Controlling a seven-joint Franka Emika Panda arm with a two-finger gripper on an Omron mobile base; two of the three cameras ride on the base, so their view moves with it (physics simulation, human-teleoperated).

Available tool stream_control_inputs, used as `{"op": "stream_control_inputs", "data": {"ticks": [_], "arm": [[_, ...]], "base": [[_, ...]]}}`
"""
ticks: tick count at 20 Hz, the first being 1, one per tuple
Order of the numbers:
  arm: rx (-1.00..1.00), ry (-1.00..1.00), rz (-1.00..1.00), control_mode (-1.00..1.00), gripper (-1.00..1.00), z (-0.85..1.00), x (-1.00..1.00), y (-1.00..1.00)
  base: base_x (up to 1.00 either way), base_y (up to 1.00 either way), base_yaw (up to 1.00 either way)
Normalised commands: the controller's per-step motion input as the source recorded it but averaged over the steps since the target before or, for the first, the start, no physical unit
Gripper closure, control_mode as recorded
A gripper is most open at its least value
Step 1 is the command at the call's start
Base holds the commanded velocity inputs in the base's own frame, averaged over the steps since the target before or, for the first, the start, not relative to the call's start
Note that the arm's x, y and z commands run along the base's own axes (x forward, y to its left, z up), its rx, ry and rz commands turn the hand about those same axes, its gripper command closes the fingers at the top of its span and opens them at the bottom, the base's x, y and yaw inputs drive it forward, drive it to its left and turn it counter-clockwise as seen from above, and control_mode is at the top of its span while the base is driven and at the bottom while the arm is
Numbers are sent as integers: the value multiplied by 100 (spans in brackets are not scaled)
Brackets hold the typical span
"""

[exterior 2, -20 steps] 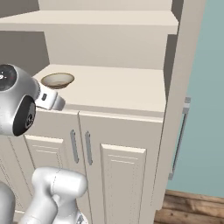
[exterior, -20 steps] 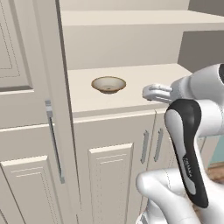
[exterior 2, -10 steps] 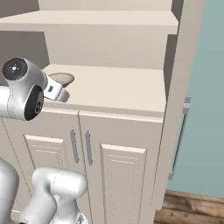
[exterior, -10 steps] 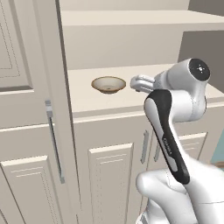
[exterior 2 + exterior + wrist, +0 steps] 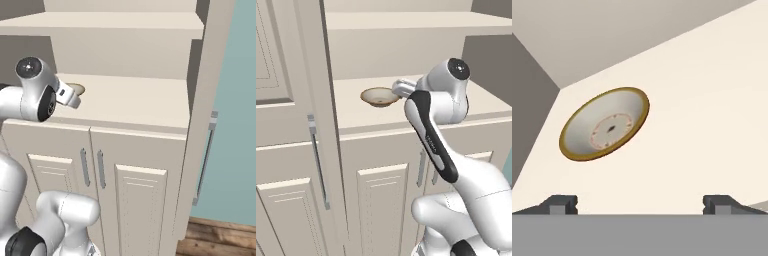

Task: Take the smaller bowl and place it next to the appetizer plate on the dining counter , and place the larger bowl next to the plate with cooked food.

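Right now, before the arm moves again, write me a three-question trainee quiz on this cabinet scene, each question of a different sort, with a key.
1. True or false: the hand is shut on the smaller bowl.
2. Multiple choice: the smaller bowl rests on
A. the top shelf
B. the cream ledge above the lower cabinet doors
C. the wooden floor
3. Fill in: in the hand view, the bowl's rim is coloured ____.

Key:
1. False. The fingertips stand wide apart, short of the bowl, with bare ledge between.
2. B
3. Tan-gold, around a pale grey-white inside.
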Motion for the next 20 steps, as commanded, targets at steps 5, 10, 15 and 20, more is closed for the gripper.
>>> {"op": "stream_control_inputs", "data": {"ticks": [5, 10, 15, 20], "arm": [[0, 0, 0, -100, -100, -33, 48, 4], [0, 0, 0, -100, -100, -28, 48, 3], [0, 0, 0, -100, -100, -10, 37, 13], [0, 0, 0, -100, -100, -10, 31, 15]], "base": [[0, 0, 0], [0, 0, 0], [0, 0, 0], [0, 0, 0]]}}
